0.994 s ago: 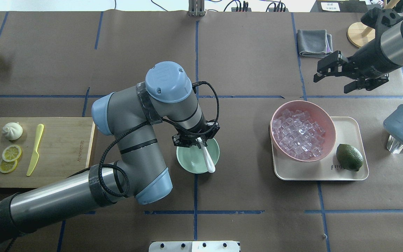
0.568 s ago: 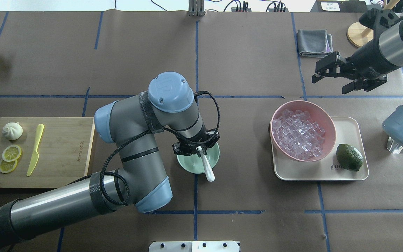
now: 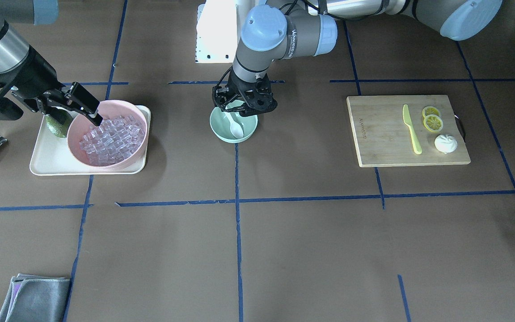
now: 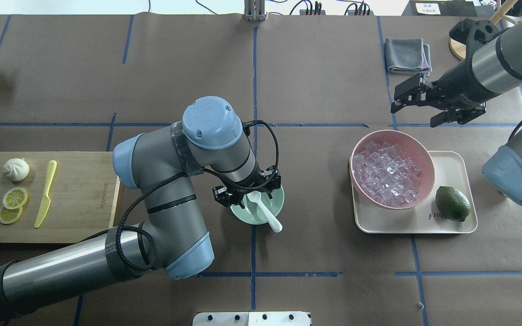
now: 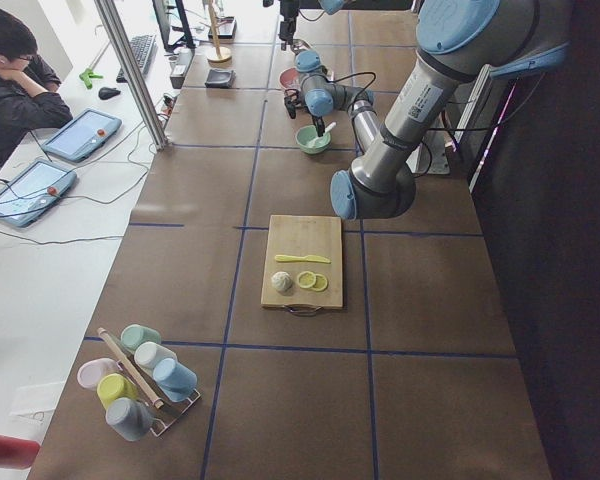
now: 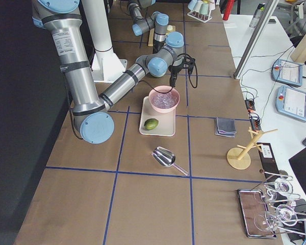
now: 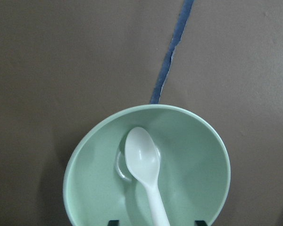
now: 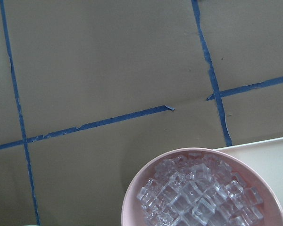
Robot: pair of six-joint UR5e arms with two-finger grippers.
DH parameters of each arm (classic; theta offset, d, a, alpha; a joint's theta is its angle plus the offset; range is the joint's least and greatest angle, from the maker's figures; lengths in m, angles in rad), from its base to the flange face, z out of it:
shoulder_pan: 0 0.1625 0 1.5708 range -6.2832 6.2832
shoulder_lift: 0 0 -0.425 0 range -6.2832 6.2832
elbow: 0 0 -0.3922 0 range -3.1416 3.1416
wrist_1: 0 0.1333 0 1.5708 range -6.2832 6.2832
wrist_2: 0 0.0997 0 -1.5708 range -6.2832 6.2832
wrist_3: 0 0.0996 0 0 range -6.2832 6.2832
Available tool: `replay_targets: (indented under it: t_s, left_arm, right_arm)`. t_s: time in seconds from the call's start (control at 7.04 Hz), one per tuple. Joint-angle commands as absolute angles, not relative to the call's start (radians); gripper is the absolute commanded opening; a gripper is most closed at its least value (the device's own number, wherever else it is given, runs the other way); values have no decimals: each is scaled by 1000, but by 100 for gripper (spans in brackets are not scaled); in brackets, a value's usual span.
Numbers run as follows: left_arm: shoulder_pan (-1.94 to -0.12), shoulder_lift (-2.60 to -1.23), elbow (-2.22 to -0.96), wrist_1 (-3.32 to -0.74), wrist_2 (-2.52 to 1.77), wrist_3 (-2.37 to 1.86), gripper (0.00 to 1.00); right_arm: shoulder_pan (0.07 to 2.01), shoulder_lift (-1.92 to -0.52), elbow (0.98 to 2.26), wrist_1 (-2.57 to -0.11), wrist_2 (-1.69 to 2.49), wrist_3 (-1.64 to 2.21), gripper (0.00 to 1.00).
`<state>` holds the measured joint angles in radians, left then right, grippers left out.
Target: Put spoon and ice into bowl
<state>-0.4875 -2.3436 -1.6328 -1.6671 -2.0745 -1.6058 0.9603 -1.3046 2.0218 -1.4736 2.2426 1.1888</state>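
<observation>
Spoon [image 4: 265, 213] lies in mint-green bowl [image 4: 245, 218]; your left hand [image 4: 247, 190], directly above, is released, right hand [image 4: 414, 114] spread. Lift straight, clear of the spoon.

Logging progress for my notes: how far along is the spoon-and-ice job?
Done: the spoon lies in the mint bowl, left hand open above it. In hand: the right hand hangs open and empty near the pink bowl. Left: the ice is all there, none in the mint bowl.

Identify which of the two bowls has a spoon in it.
The small green bowl near the table's middle: a white spoon lies in it, handle over the rim. The larger pink bowl on the tray holds only ice cubes.
</observation>
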Motion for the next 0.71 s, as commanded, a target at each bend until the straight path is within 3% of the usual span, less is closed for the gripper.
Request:
replay_targets:
  t_s: [0.0,0.28,0.57]
  left_arm:
    - [-569,-2321,-1692,-1590,-2153,-1557,100]
    - [-653,-2240,-1822,-1437,-2184,-1369,100]
    - [-753,-2059,-2006,-1401,-2186,-1208,100]
  right_arm:
    - [910,-1304,2022,-1465,2182,1190,100]
    - [868,-1316,2022,-1463,2110,1172,99]
    - [836,-1336,2014,-1463,2065,1082,99]
